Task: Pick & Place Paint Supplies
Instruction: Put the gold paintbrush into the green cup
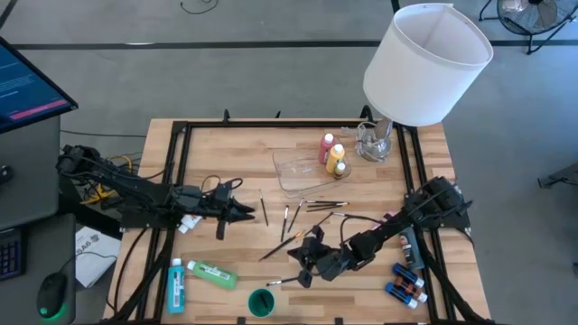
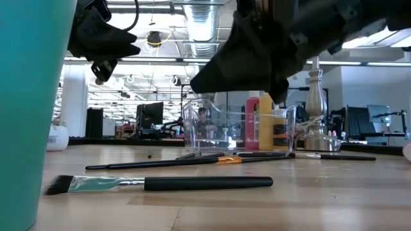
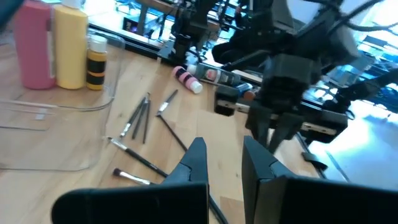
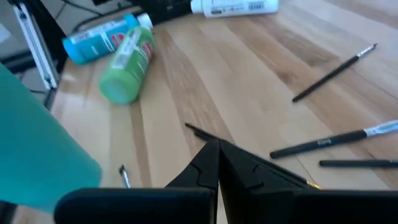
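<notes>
- Hovering over the butcher-block wooden table (image 1: 244,144), L arm's dark two-finger gripper (image 1: 246,213) sits left of centre, tips pointing toward the middle; fingers look nearly together w/ a thin gap in its own wrist view, nothing between them.
- R arm's dark gripper (image 1: 302,262) hangs low over the front-centre, jaws pinched fully together, empty; tips just above a thin dark-handled brush (image 4: 198,131).
- Clear plastic tray (image 1: 302,171) at table's back-centre; pink bottle w/ white cap (image 1: 326,148), yellow bottle (image 1: 335,158) & a tiny yellow-black bottle (image 1: 341,169) stand at its right end.
- Scattered thin dark-handled brushes (image 1: 318,207) lie between tray and R gripper; one more (image 1: 264,211) lies alone just beside L gripper's tips.
- Flat-bristle dark-handled brush (image 2: 160,184) lies near the teal cup (image 1: 261,301) at front edge.
- Green bottle (image 1: 211,273) & blue bottle (image 1: 176,284) lie on their sides front-left, close together.
- White tube (image 1: 188,223) lies under L arm.
- Small blue & pink bottles (image 1: 406,283) lie in a cluster at front-right, by R arm's base.
- Big white lampshade (image 1: 424,63) on a silvery lamp base (image 1: 375,140) stands at back-right corner.
</notes>
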You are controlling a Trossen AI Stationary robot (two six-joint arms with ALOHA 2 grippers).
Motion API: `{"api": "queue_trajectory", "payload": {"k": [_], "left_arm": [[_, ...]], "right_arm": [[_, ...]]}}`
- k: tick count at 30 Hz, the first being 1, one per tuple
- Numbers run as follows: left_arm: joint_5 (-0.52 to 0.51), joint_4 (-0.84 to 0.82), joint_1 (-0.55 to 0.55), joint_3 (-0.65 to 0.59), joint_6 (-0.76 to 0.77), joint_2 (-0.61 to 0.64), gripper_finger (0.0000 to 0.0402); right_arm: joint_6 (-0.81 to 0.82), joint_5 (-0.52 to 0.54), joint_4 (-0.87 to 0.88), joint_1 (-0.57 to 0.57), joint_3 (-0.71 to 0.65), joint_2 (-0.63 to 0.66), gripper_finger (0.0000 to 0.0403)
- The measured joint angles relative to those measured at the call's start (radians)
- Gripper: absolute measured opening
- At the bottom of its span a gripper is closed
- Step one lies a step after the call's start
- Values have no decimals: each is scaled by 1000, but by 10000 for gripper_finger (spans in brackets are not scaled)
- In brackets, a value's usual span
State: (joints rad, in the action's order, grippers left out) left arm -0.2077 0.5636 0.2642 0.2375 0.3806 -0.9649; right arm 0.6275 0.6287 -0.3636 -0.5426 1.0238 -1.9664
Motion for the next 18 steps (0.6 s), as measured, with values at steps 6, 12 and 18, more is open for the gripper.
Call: {"api": "queue_trajectory", "payload": {"k": [6,12,18], "left_arm": [[457,137,11,0,-91,0,1],[710,231,152,0,-216,0,0],[713,231,190,0,-270,0,0]], "right_arm": [[-10,0,-18,-6,-2,-2,0],[-10,0,-13,-5,-2,-3,0],[-10,0,-13,-5,-2,-3,0]]}}
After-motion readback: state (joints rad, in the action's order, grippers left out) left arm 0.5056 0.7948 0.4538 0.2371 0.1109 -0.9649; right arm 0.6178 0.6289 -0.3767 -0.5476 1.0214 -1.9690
